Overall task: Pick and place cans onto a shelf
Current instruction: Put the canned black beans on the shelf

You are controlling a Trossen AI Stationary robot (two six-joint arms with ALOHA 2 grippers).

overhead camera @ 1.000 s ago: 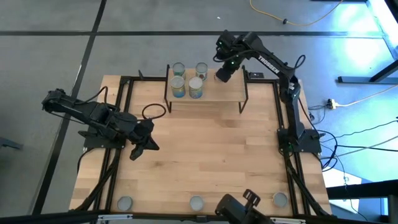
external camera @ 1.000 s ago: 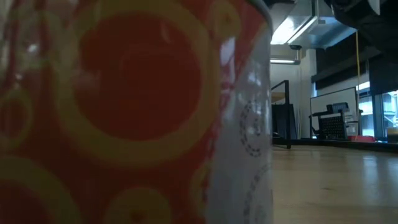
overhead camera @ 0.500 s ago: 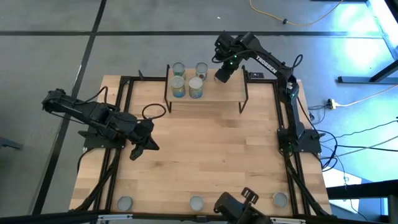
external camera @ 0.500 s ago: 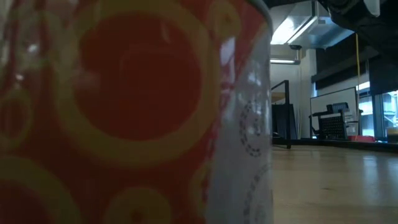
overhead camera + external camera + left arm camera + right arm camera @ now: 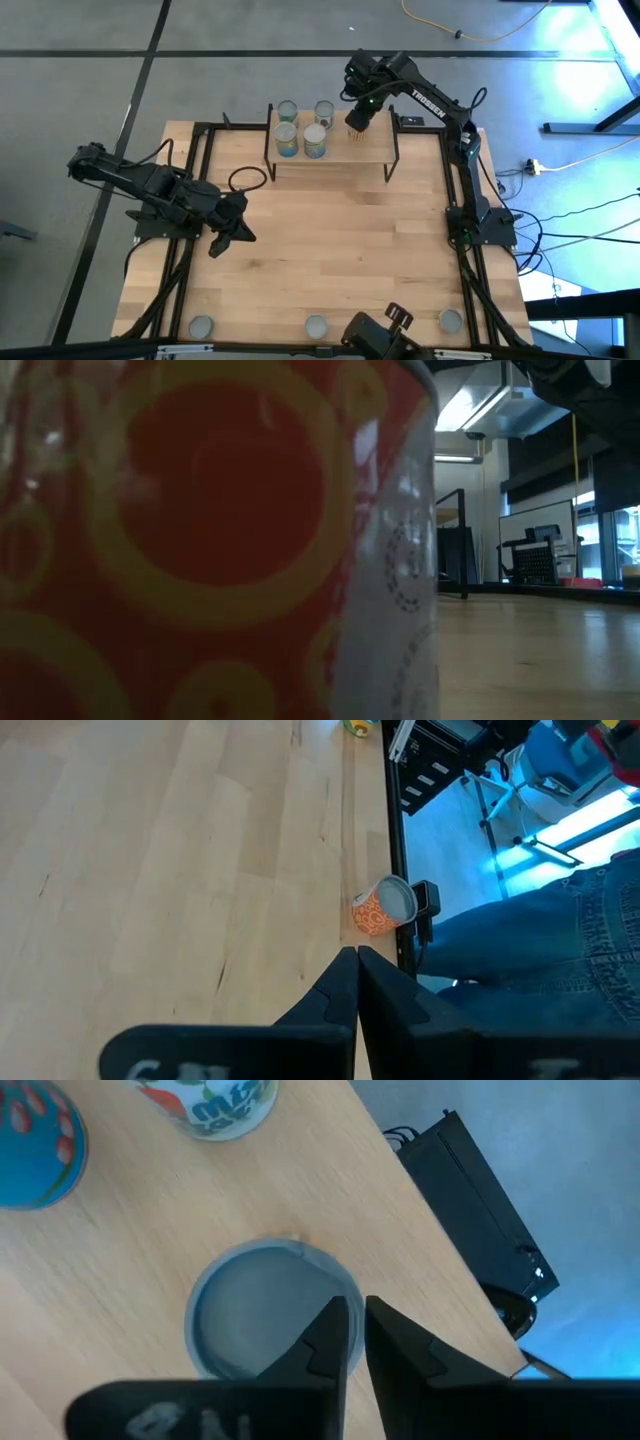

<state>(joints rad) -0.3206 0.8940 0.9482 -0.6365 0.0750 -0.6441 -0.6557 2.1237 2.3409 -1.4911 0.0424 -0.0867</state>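
- The right gripper [image 5: 358,119] hovered just above a can [image 5: 262,1305] freshly set on the shelf [image 5: 370,148], fingers barely parted and gripping nothing.
- Nearest, three cans [image 5: 315,326] waited along the table's [image 5: 330,250] front edge.
- The left gripper [image 5: 228,232], pinched shut, idled mid-left.
- Farthest, four cans [image 5: 302,128] stood on the shelf's left, so roughly five looked placed.

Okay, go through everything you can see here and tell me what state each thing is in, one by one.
left hand: shut, empty, above the tabletop.
right hand: fingers slightly apart, just over a can.
can under the right hand: upright on the shelf, not gripped.
four other shelf cans: upright.
shelf: five cans on it.
three cans at the table's near edge: upright.
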